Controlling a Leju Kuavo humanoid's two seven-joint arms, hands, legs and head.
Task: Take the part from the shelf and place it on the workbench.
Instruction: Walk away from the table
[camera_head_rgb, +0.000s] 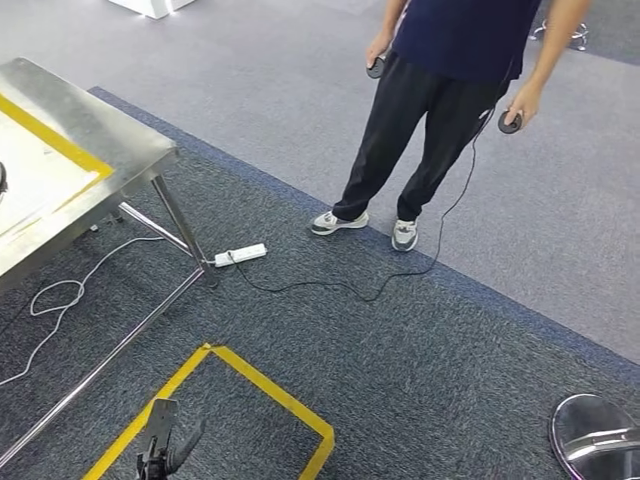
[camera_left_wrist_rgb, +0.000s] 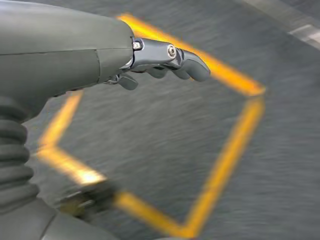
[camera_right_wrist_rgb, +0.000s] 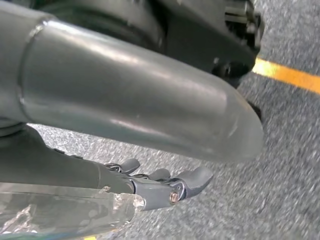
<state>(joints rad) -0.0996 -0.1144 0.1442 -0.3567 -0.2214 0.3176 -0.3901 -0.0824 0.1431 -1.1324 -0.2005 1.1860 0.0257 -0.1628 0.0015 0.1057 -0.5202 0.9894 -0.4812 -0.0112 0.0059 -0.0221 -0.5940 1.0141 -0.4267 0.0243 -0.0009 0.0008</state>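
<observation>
Head view looks down at dark carpet (camera_head_rgb: 423, 370) with a yellow tape square (camera_head_rgb: 249, 375) marked on it, and the left hand (camera_head_rgb: 162, 445) pokes in at the bottom edge, right over one side of that square. Up left is the steel worktop (camera_head_rgb: 113, 140) with its own yellow tape border (camera_head_rgb: 53, 140). It's well apart from the hand. A small dark thing (camera_head_rgb: 2, 178) sits at the very edge of the picture on the worktop, too cut off to say what it is.

Left wrist view is blurry, but the hand is clear enough: fingers (camera_left_wrist_rgb: 192, 67) stretched out and slightly bent, apart, nothing in them, hanging above the tape square.

Right wrist view shows the right hand (camera_right_wrist_rgb: 158, 187) low over the carpet, thumb and fingers reaching out fairly straight. A clear, crinkly piece (camera_right_wrist_rgb: 64, 210) lies right along the hand, touching it. Honestly can't tell if that's the part or if the hand is actually gripping it, so where the part is stays an open question.

Other stuff: a person (camera_head_rgb: 445, 100) stands further off on the lighter carpet with a round black controller (camera_head_rgb: 375, 68) in one hand and another (camera_head_rgb: 509, 123) in the other. A black cable (camera_head_rgb: 362, 290) runs across the floor toward a white power strip (camera_head_rgb: 240, 255) by the worktop leg. A white cord (camera_head_rgb: 56, 295) loops under the worktop, and a shiny chrome base (camera_head_rgb: 596, 435) sits in the bottom right corner.
</observation>
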